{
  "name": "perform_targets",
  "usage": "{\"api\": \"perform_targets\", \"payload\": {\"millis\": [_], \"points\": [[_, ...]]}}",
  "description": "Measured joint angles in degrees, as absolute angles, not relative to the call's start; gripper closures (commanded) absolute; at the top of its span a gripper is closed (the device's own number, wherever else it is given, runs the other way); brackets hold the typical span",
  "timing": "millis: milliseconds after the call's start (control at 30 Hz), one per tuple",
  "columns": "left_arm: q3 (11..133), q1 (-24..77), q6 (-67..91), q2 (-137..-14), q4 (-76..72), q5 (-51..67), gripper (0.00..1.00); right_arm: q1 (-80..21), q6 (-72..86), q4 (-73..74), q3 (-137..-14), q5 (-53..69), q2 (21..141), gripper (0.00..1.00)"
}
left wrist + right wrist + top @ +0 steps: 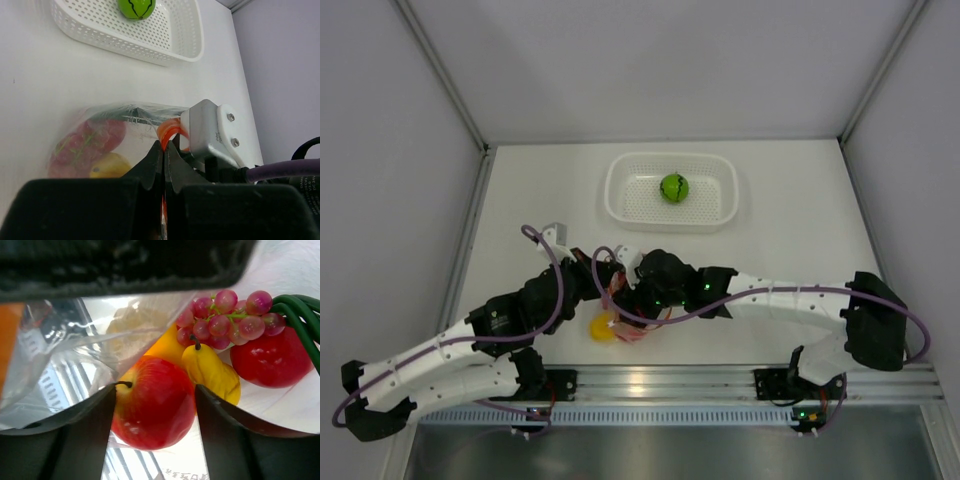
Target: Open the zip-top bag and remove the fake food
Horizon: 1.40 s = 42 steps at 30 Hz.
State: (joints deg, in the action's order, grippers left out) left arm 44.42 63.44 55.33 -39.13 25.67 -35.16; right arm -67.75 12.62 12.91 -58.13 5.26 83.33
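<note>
While both arms are reaching to lower centre of the top view, zip-top bag [100, 117]: lying on the surface [780, 240] under the two wrists, partly hidden by them from above.
zip strip [170, 129]: orange-red, bulging up in a loop at centre of the left wrist view, right at the fingertips.
left gripper [163, 148]: jaws sitting pressed together, pinching the zip strip between the tips.
right gripper [155, 390]: jaws standing apart at the bottom of the right wrist view, red apple showing in the gap; cannot tell whether the pads are touching it.
fake food [95, 142]: mostly sitting bunched together in the bag, seen through the clear plastic at lower left of the left wrist view.
red apple [152, 410]: sitting lower centre of the right wrist view, dark stem pointing up-left.
yellow pear [212, 372]: leaning just right of the apple, touching it.
grapes [225, 315]: purplish bunch lying above the pear, upper centre-right.
red round fruit [272, 360]: resting at right, beside the pear.
green stalks [300, 315]: curving over the red round fruit at the right edge.
basket [616, 198]: white, perforated, sitting upper centre of the top view, well apart from the bag.
green ball [674, 187]: lying alone inside the basket.
</note>
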Motion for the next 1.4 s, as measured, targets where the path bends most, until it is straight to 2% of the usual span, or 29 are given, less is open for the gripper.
{"api": "perform_targets", "payload": {"millis": [33, 333, 367, 900, 1233, 1400], "points": [[44.4, 63.44, 55.33, -39.13, 25.87, -35.18, 1.0, -67.79, 12.64, 12.93, -58.13, 5.3, 83.57, 0.29], [44.38, 63.44, 55.11, -39.11, 26.89, -35.11, 1.0, -68.51, 12.78, 13.21, -57.47, 3.4, 84.2, 0.12], [44.38, 63.44, 54.98, -39.11, 27.11, -35.16, 1.0, -68.62, 13.13, 13.26, -57.49, 2.5, 84.53, 0.01], [44.14, 63.55, 53.87, -40.36, 28.67, -32.73, 1.0, -69.65, 26.96, 15.53, -56.64, -6.5, 87.24, 0.01], [44.14, 63.59, 54.06, -42.22, 28.56, -32.51, 1.0, -74.13, 36.84, 26.79, -59.79, -16.56, 88.82, 0.01], [44.14, 63.59, 54.59, -43.62, 28.14, -32.58, 1.0, -75.22, 40.29, 28.36, -59.51, -19.05, 88.66, 0.25]]}}
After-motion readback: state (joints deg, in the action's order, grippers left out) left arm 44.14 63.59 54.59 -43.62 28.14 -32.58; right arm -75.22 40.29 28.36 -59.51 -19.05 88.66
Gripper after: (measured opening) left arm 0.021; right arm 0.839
